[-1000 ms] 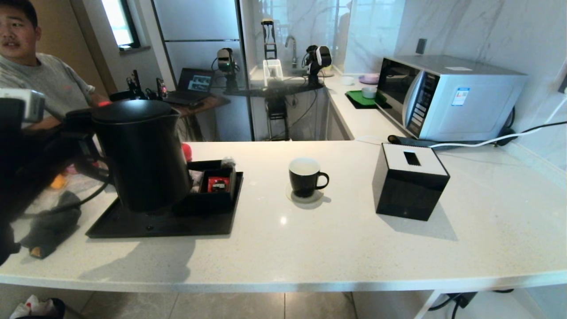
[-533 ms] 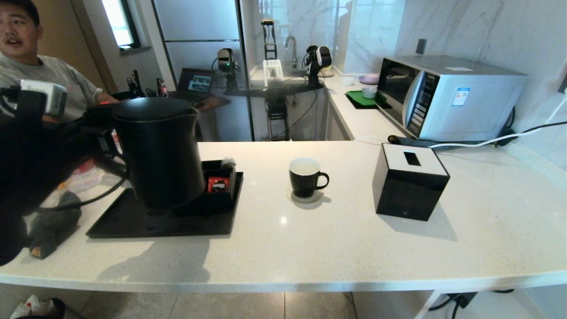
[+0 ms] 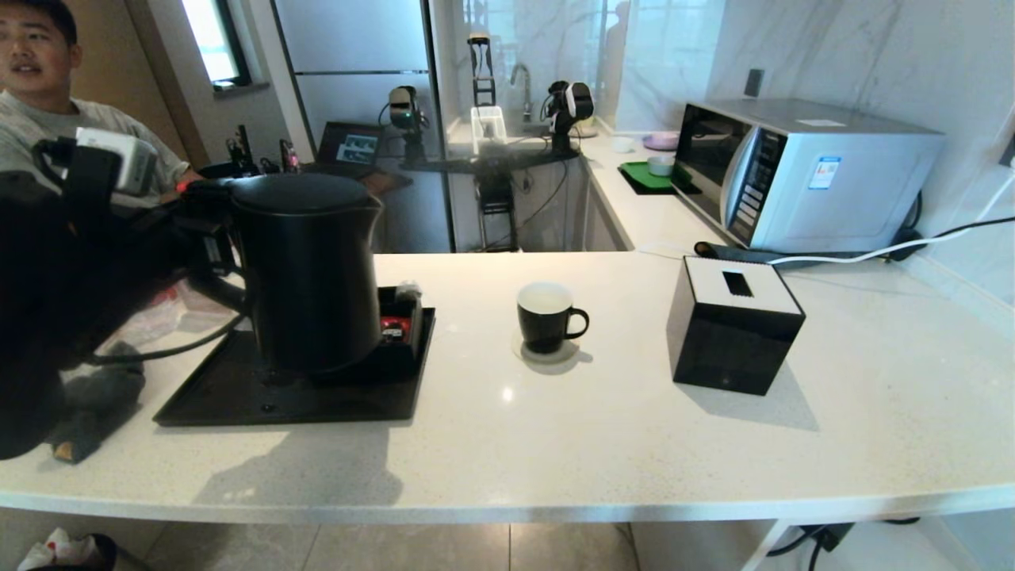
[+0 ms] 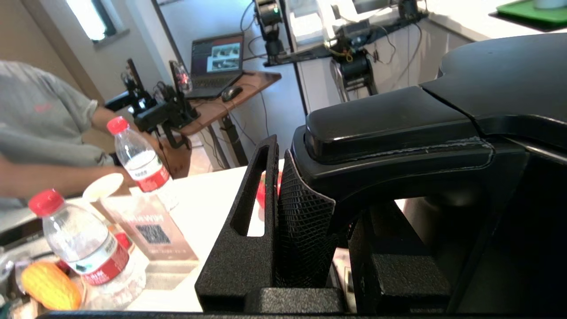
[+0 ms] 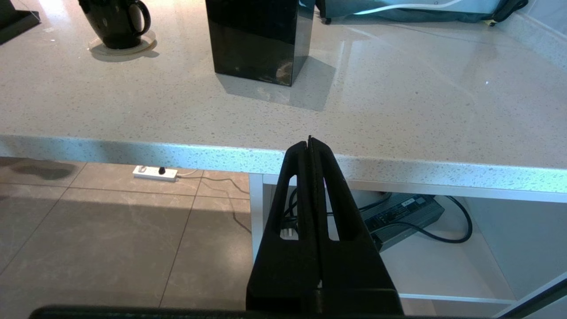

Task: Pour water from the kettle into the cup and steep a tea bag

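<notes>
The matte black kettle [image 3: 305,270] hangs upright just above the black tray [image 3: 238,400], left of the cup. My left gripper [image 3: 208,242] is shut on its loop handle [image 4: 390,128]; in the left wrist view the left gripper [image 4: 328,186] has a finger [image 4: 257,208] pressed against each side of the handle. The black cup [image 3: 545,317] with its white inside stands on a coaster mid-counter, handle to the right, also visible as the cup [image 5: 116,22]. My right gripper [image 5: 309,142] is shut and empty, parked below the counter's front edge. The tea bag is out of view.
An organizer box [image 3: 396,321] with a red sachet stands on the tray behind the kettle. A black tissue box [image 3: 733,325] stands right of the cup, a microwave [image 3: 801,170] behind it. Water bottles [image 4: 84,248] and a paper cup [image 4: 104,186] stand far left, near a person [image 3: 47,95].
My left gripper has carried the kettle to the right over the tray, closer to the cup. The cup and the right arm have not moved.
</notes>
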`<state>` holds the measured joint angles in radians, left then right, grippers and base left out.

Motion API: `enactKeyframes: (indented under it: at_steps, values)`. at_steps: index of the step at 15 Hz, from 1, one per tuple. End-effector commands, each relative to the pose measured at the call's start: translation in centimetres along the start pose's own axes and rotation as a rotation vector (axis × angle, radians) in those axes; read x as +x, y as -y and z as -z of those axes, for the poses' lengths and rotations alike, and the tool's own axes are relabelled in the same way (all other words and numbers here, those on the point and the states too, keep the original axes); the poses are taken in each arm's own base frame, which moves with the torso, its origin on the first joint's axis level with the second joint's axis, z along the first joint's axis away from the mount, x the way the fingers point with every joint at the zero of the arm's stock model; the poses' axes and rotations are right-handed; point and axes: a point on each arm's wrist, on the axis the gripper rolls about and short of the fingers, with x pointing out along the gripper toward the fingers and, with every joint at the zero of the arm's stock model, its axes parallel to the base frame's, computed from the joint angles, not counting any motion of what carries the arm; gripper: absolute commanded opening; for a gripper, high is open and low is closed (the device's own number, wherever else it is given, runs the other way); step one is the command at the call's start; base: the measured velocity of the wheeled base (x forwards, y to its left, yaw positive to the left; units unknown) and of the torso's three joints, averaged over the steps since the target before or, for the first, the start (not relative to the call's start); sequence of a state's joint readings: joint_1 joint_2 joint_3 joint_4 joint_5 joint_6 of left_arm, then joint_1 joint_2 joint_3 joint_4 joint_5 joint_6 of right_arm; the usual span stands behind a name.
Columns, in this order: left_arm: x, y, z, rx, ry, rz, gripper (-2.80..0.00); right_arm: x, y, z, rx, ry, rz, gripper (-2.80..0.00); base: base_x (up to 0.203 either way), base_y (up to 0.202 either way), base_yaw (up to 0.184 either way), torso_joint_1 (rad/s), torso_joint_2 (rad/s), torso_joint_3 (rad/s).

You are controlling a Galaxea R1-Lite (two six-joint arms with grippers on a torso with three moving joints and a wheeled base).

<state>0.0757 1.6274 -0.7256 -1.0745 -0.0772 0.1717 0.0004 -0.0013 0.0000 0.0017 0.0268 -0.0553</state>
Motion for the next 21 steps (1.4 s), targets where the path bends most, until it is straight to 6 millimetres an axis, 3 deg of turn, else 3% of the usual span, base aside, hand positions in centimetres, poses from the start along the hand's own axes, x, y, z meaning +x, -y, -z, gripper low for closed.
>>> enactKeyframes:
  at_steps: [1, 21]
  values:
    - [0.1, 0.4, -0.1, 0.000, 0.002, 0.012, -2.80, 0.0, 0.0, 0.0, -0.001, -0.001, -0.001, -2.80, 0.000, 0.000, 0.000, 0.000, 0.00, 0.000]
    - [0.1, 4.6, -2.4, 0.039, 0.000, 0.083, -2.80, 0.0, 0.0, 0.0, -0.001, -0.001, -0.002, -2.80, 0.000, 0.000, 0.000, 0.000, 0.00, 0.000]
